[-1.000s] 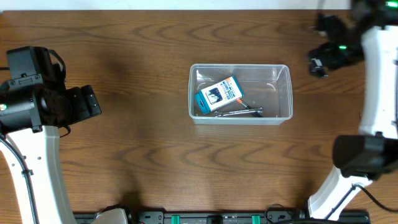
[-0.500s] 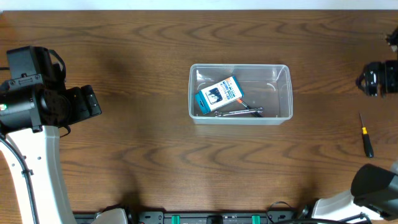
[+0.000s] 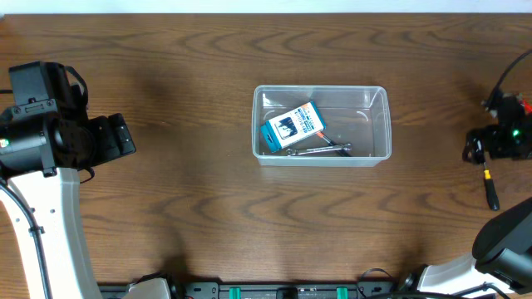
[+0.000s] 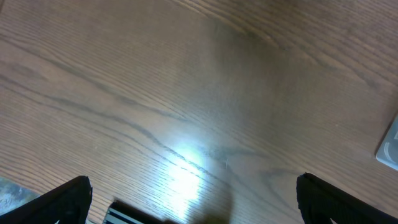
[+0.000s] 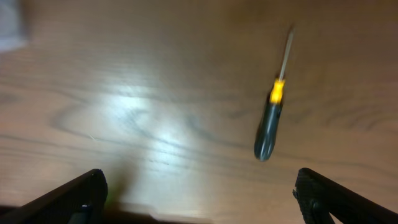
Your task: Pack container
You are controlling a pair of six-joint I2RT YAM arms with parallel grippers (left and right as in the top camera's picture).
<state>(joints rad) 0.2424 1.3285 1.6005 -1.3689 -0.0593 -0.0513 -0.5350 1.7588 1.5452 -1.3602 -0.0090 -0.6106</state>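
A clear plastic container (image 3: 381,106) stands mid-table, holding a blue and orange card pack (image 3: 293,124) and a metal wrench (image 3: 322,150). A screwdriver (image 3: 490,189) with a black handle and yellow collar lies on the wood at the far right. My right gripper (image 3: 490,145) hovers just behind it, open and empty. In the right wrist view the screwdriver (image 5: 271,127) lies ahead of the open right gripper (image 5: 202,199), nearer the right finger. My left gripper (image 3: 116,137) is far left, open; the left wrist view has the left gripper (image 4: 196,202) over bare wood.
A corner of the container (image 4: 390,146) shows at the right edge of the left wrist view. A black rail (image 3: 291,291) runs along the table's front edge.
The right arm swung from the back right corner down to the right edge, over the screwdriver, which it had covered a second ago. The left arm stayed still.
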